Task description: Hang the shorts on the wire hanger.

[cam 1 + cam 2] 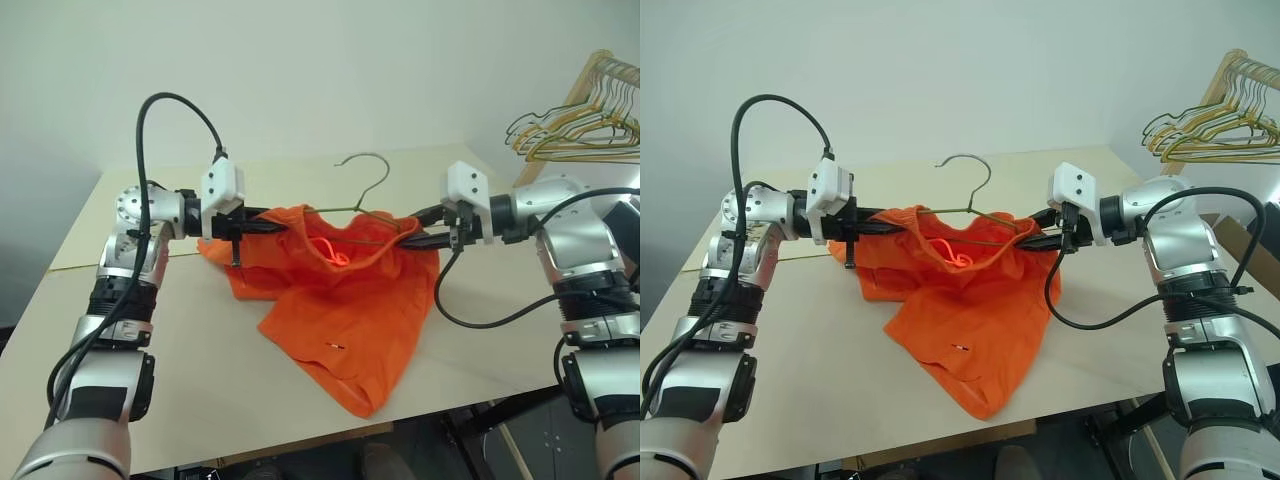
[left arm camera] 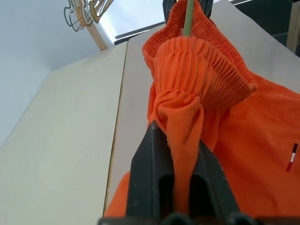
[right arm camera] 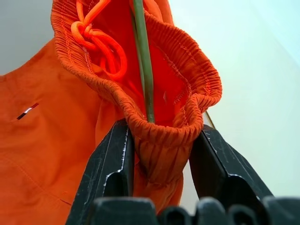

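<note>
Both end effectors at shorts waistband ends

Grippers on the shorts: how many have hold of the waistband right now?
2. The left gripper pinches one end of the shorts' waistband; the right gripper straddles the other end, where the wire hanger runs inside.

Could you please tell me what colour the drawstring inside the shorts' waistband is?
Bright orange, matching the shorts; the drawstring shows best in the right wrist view.
</note>
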You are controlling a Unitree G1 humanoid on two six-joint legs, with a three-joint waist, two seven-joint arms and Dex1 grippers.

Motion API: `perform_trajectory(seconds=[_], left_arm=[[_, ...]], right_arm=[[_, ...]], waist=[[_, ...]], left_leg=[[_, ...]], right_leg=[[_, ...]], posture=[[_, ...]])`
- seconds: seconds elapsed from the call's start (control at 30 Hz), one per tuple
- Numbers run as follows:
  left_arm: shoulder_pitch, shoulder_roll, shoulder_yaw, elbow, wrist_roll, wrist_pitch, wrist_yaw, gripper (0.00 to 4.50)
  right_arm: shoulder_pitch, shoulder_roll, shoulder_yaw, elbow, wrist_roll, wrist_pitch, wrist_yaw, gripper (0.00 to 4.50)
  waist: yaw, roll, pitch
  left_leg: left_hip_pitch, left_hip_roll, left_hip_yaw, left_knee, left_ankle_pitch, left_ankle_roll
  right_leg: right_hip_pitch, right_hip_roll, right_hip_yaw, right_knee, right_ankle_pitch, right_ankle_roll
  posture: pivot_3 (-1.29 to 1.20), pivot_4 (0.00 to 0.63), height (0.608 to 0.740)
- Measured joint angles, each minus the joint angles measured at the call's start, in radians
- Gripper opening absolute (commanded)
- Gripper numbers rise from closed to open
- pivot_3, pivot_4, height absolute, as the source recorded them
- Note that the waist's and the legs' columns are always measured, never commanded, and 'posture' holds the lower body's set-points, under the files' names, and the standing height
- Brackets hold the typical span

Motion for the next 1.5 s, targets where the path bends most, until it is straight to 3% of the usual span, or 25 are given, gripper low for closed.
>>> perform_trajectory(seconds=[0.43, 0.63, 0.77, 0.87, 1.27, 1.5], left_arm=[[0.017, -0.026, 0.0, -0.003, -0.001, -0.007, -0.002, 0.0], [0.018, -0.033, 0.0, -0.002, -0.009, -0.01, -0.001, 0.0], [0.018, -0.035, 0.001, 0.004, -0.013, -0.01, 0.005, 0.0], [0.018, -0.037, 0.006, 0.019, -0.022, -0.01, 0.004, 0.66], [-0.006, 0.017, 0.032, 0.231, 0.009, -0.099, 0.0, 4.47], [-0.035, -0.018, 0.066, 0.253, -0.02, -0.124, -0.01, 4.5]], right_arm=[[0.002, 0.0, 0.008, -0.058, 0.011, 0.09, 0.058, 1.96], [0.012, 0.0, 0.008, -0.079, 0.018, 0.106, 0.053, 0.1], [0.017, 0.0, 0.008, -0.084, 0.018, 0.106, 0.034, 0.06], [0.018, -0.001, 0.008, -0.085, 0.019, 0.106, 0.029, 0.06], [0.068, -0.1, -0.06, -0.125, 0.046, 0.119, 0.016, 0.06], [0.11, -0.164, -0.095, -0.198, 0.08, 0.218, -0.006, 0.06]], waist=[[0.0, 0.0, 0.0], [0.001, 0.0, 0.0], [0.001, 0.0, 0.0], [0.001, 0.0, 0.0], [0.001, 0.0, 0.0], [-0.003, 0.0, 0.0]], left_leg=[[0.0, 0.0, 0.0, 0.0, 0.0, 0.0], [0.0, 0.0, -0.001, 0.0, 0.0, 0.0], [0.0, 0.0, -0.001, 0.0, 0.0, 0.0], [0.0, 0.0, -0.001, 0.0, 0.0, 0.0], [0.0, 0.0, 0.0, 0.0, 0.0, 0.0], [-0.001, 0.0, -0.001, 0.0, 0.0, 0.0]], right_leg=[[0.0, 0.0, 0.001, 0.001, 0.0, 0.0], [-0.001, 0.0, 0.001, 0.001, 0.0, 0.0], [-0.001, 0.0, 0.001, 0.001, 0.0, 0.0], [-0.001, 0.0, 0.001, 0.001, 0.0, 0.0], [-0.001, 0.0, 0.001, 0.0, 0.0, 0.0], [-0.001, -0.001, 0.0, 0.0, 0.0, 0.0]], posture=[[-0.04, 0.0, 0.74], [-0.04, 0.0, 0.74], [-0.04, 0.0, 0.74], [-0.04, 0.0, 0.74], [-0.08, 0.0, 0.74], [-0.13, 0.0, 0.74]])
